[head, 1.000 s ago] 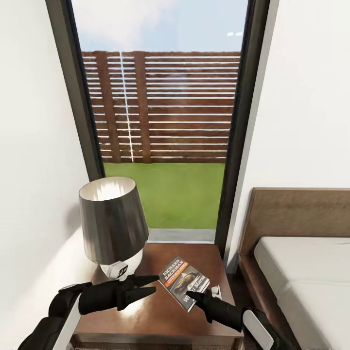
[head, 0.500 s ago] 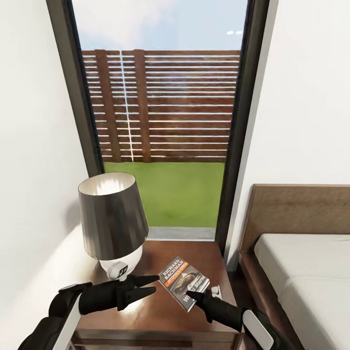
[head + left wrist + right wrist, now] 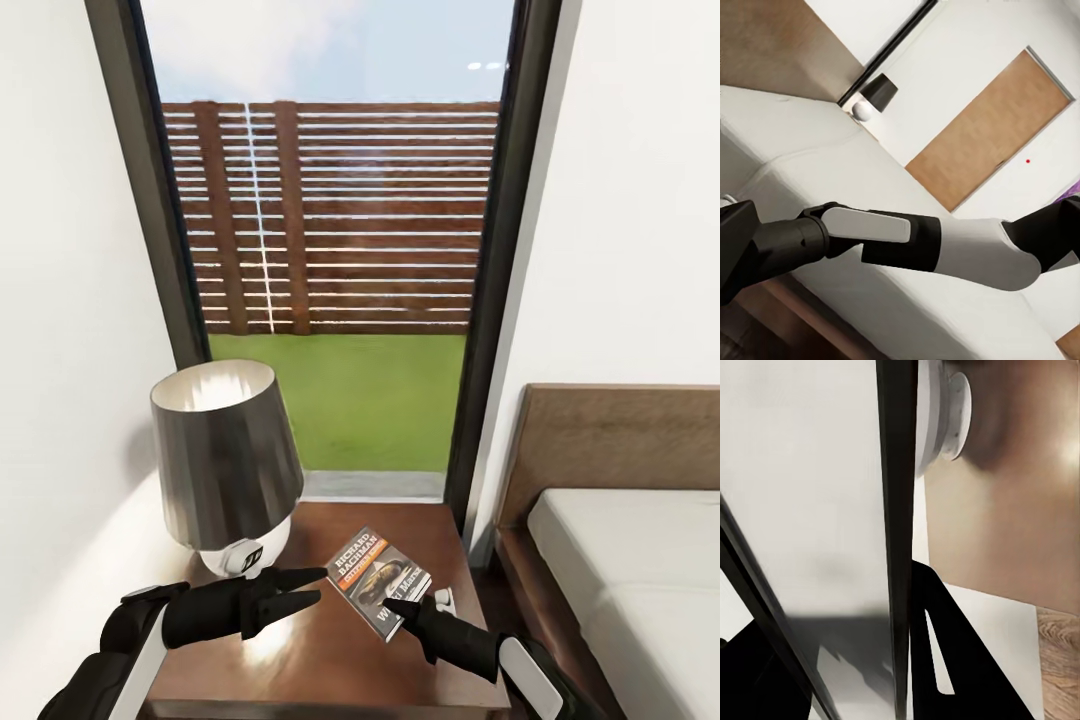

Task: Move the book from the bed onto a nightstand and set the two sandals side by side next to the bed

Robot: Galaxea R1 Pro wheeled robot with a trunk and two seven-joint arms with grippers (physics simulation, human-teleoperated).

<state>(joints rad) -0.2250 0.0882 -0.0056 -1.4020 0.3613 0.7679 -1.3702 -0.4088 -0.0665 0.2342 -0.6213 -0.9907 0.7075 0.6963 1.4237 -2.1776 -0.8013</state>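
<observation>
Black fingers of the right gripper (image 3: 403, 608) pinch the near corner of the book (image 3: 377, 580), which is held up above the glossy brown nightstand (image 3: 330, 660). Left gripper (image 3: 305, 585) hovers just beside the book's left edge — its two fingers slightly spread, holding nothing. A lamp (image 3: 225, 462) with a dark shade stands on the nightstand's far left corner. To the right sits the bed (image 3: 640, 560) — pale mattress, brown headboard. Behind, a tall window (image 3: 330, 250) shows grass and a slatted fence.
</observation>
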